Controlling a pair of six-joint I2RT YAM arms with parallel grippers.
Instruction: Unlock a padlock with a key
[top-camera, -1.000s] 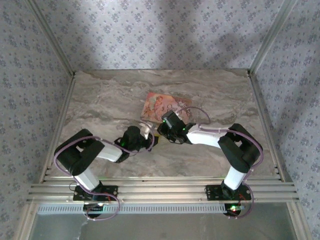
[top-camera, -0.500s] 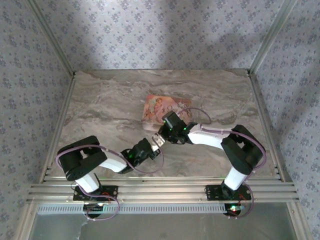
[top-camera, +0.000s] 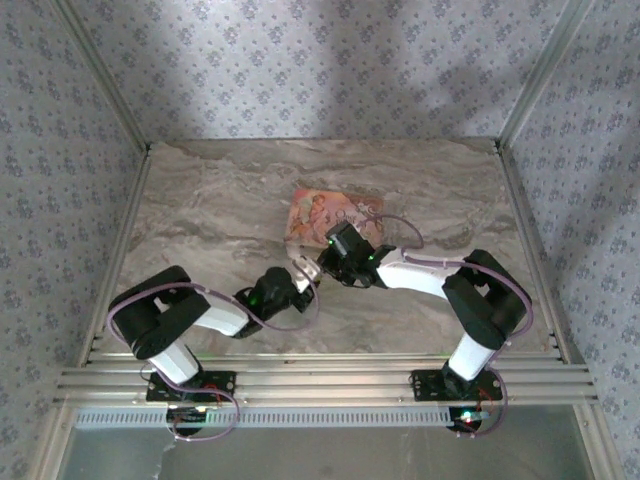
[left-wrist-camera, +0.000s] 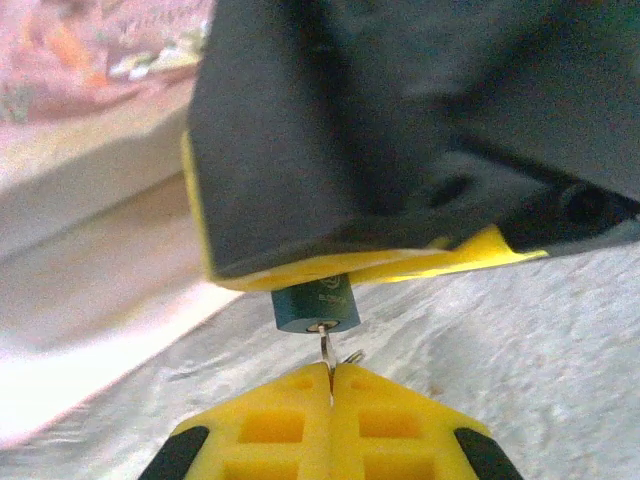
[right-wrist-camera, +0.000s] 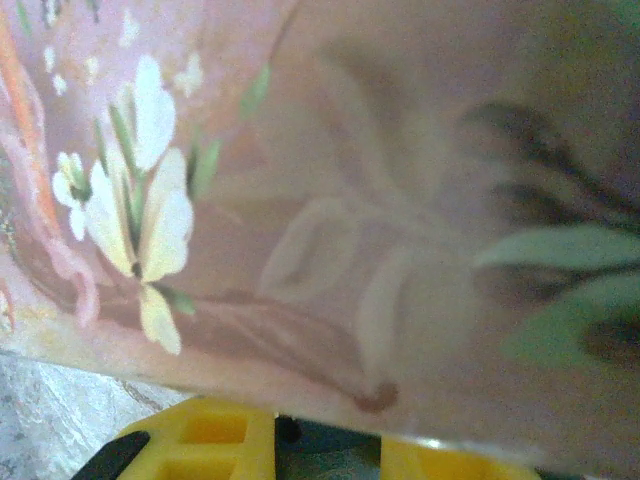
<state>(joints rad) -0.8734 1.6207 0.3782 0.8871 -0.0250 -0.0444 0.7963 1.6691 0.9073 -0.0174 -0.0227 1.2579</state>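
Tally on my screens: one padlock (left-wrist-camera: 315, 303), one key (left-wrist-camera: 326, 348), one packet (top-camera: 330, 212), two claws. The padlock is a small dark-blue stub with a silvery end face. It pokes out from under the yellow finger edge of the right claw (top-camera: 322, 266), which is grasping it. From overhead that puts it mid-surface, just in front of the packet's near edge. My left claw (left-wrist-camera: 330, 378) is clenched, its yellow tips pressed together on the thin metal key. The key's tip meets the padlock's silvery face, and a small wire loop sits just beside its shaft. The two claws are nose to nose, and the right claw's black body blocks most of my left wrist view. My right wrist view looks onto the packet's pink-orange print, with white flowers and green leaves. Overhead I can see writing on the packet, but it is too small to read. A faint mark on the padlock's side is also illegible. The marbled surface (top-camera: 220, 200) is ringed by patterned walls (top-camera: 300, 60).
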